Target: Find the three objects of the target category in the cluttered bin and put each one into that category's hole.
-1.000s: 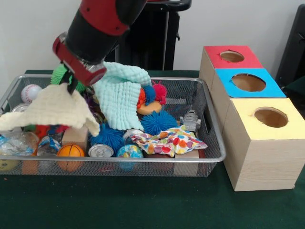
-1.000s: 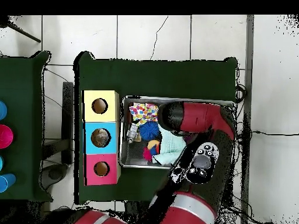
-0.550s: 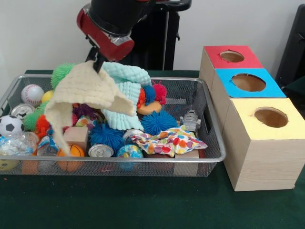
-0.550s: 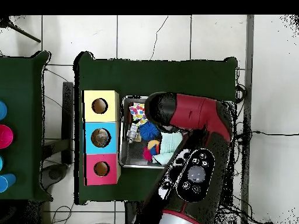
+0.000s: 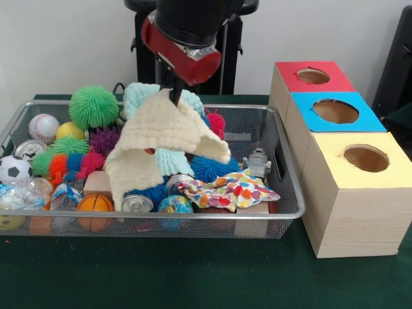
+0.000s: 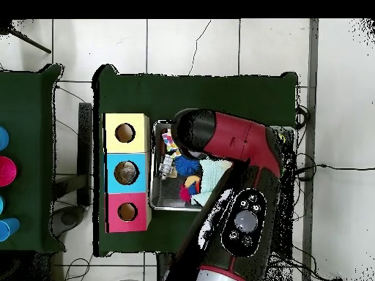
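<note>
My gripper [image 5: 174, 96] hangs over the middle of the wire bin [image 5: 288, 168], shut on the top corner of a cream cloth [image 5: 161, 138]. The cloth dangles from it, its lower edge draped over the toys. Behind it lies a mint cloth [image 5: 137, 94], mostly covered. A cloth with coloured dots [image 5: 232, 189] rests at the bin's front right. Right of the bin stand three boxes with round holes: red-topped [image 5: 313, 76], blue-topped [image 5: 335, 111] and yellow-topped [image 5: 365, 158]. From above, the arm [image 6: 220, 143] hides the gripper and most of the bin.
The bin holds spiky balls [image 5: 94, 106], a baseball [image 5: 42, 125], a soccer ball [image 5: 13, 168], a basketball [image 5: 95, 205], cans [image 5: 136, 203], a small grey robot toy [image 5: 259, 161] and wooden blocks [image 5: 100, 183]. The boxes [image 6: 126, 173] line the bin's side in the overhead view.
The gripper has carried the cream cloth rightwards across the bin, from its left end to the middle, uncovering the spiky balls and other balls on the left.
</note>
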Robot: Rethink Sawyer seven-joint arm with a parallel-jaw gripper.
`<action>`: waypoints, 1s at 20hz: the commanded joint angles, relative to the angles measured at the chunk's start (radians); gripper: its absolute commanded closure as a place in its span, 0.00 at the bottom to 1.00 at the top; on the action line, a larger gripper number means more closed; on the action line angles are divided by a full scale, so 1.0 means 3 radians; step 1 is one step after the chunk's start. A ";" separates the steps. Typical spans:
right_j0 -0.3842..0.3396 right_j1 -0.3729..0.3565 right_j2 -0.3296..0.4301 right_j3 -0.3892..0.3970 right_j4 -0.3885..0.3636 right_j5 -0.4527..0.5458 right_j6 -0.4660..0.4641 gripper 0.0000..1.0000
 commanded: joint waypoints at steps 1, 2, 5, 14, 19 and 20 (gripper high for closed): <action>0.0032 0.0072 0.0429 0.0594 0.0340 -0.0031 0.0706 1.00; 0.0040 0.0075 0.0424 0.0624 0.0363 -0.0051 0.0707 1.00; 0.0059 0.0116 0.0439 0.0773 0.0455 -0.0250 0.0718 1.00; 0.0214 0.0210 0.0254 0.0729 0.0355 -0.0219 0.0681 0.00; 0.0297 0.0212 0.0101 0.0538 0.0319 -0.0129 0.0715 0.00; 0.0279 0.0200 0.0119 0.0510 0.0334 -0.0114 0.0678 0.00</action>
